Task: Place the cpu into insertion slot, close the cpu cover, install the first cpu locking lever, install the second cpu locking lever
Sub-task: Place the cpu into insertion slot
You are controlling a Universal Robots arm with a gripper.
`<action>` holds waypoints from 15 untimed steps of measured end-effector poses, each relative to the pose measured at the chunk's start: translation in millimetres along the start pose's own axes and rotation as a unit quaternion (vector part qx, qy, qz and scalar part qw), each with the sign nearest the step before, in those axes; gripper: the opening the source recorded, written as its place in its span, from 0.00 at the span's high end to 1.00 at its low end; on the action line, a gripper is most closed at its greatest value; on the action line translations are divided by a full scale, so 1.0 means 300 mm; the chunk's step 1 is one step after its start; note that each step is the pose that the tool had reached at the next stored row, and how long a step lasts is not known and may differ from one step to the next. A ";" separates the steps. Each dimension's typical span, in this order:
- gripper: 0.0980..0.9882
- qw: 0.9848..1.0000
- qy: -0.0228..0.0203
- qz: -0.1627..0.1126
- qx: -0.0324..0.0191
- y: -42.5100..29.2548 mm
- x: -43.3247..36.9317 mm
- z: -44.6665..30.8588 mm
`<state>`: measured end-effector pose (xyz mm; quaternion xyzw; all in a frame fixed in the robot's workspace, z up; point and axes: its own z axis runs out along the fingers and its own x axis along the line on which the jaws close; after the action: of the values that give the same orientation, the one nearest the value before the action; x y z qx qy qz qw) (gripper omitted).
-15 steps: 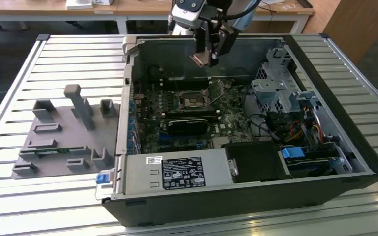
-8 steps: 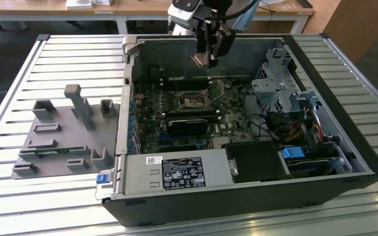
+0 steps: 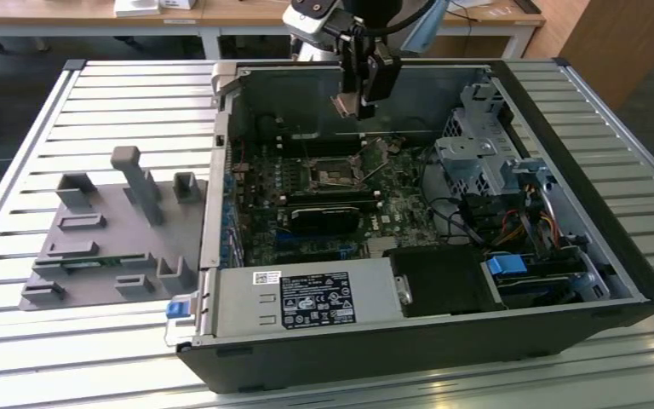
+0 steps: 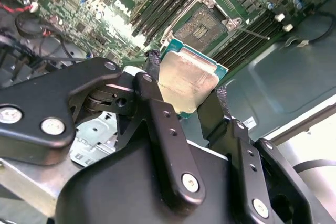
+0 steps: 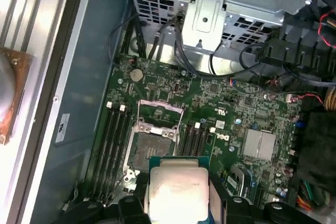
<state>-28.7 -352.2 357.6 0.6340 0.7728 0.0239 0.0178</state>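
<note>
— Above the open computer case (image 3: 418, 341), I have the gripper (image 3: 356, 104) hanging over the motherboard (image 5: 231, 103), clear of it.
— Jaws?
— Narrow, clamped on the cpu (image 4: 186, 80) by two opposite edges. Its metal face shows in both wrist views.
— Socket condition?
— Insertion slot (image 5: 148, 148) has its dark centre exposed, with the silver rim around it. I see the cpu cover (image 5: 160, 115) swung open on the side nearer the drive cage (image 5: 210, 3). The cpu is apart from the slot, not touching it.
— Surroundings?
— The case lies on a slatted worktop (image 3: 111, 94). A grey fixture plate (image 3: 100, 247) sits beside it, on the exterior view's left.
</note>
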 end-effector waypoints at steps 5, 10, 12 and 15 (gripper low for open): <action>0.51 0.999 -0.002 0.037 0.002 -0.001 0.000 0.004; 0.51 0.999 -0.002 0.052 0.006 -0.001 0.000 0.010; 0.51 0.999 -0.002 0.052 0.007 -0.001 0.000 0.015; 0.51 0.999 -0.002 0.052 0.007 -0.001 0.000 0.023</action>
<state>-28.7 -352.1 350.8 0.6736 0.7387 0.0184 0.0140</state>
